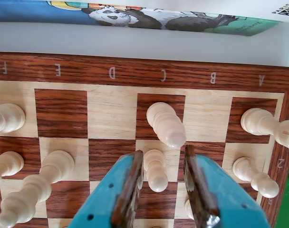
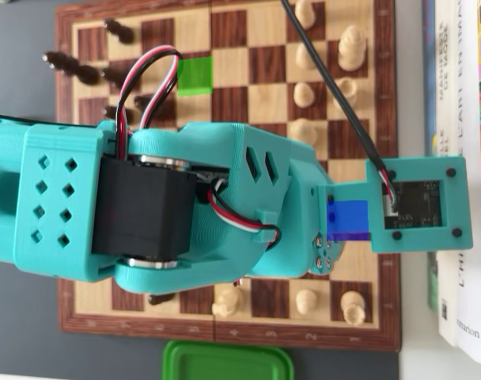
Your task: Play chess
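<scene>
While the turquoise two-finger gripper hangs partly open over the brown-and-cream wooden chessboard, the pale wooden pawn stands upright on its square in column C, below the partly open jaws, apparently untouched, so the jaws must still go down to catch it.

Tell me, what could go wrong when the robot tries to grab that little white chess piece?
1. In the wrist view the partly open end effector hovers above a white pawn, but a taller white piece stands just behind; pushing forward could topple it.
2. Another white piece peeks out by the right finger, which might bump it while closing.
</scene>
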`<state>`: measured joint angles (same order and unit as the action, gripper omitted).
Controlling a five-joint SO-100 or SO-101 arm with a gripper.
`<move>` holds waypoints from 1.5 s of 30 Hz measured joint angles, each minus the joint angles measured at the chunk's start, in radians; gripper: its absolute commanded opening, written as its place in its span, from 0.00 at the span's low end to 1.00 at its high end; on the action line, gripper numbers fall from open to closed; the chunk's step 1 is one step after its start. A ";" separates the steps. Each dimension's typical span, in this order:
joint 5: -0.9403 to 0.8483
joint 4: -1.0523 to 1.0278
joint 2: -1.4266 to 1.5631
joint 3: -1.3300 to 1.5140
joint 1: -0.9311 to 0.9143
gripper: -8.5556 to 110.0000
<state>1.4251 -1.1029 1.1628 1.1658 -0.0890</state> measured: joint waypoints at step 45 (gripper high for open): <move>0.000 0.000 -0.117 -0.114 -0.005 0.19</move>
<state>1.4251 -1.1029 1.0462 1.0523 -0.0936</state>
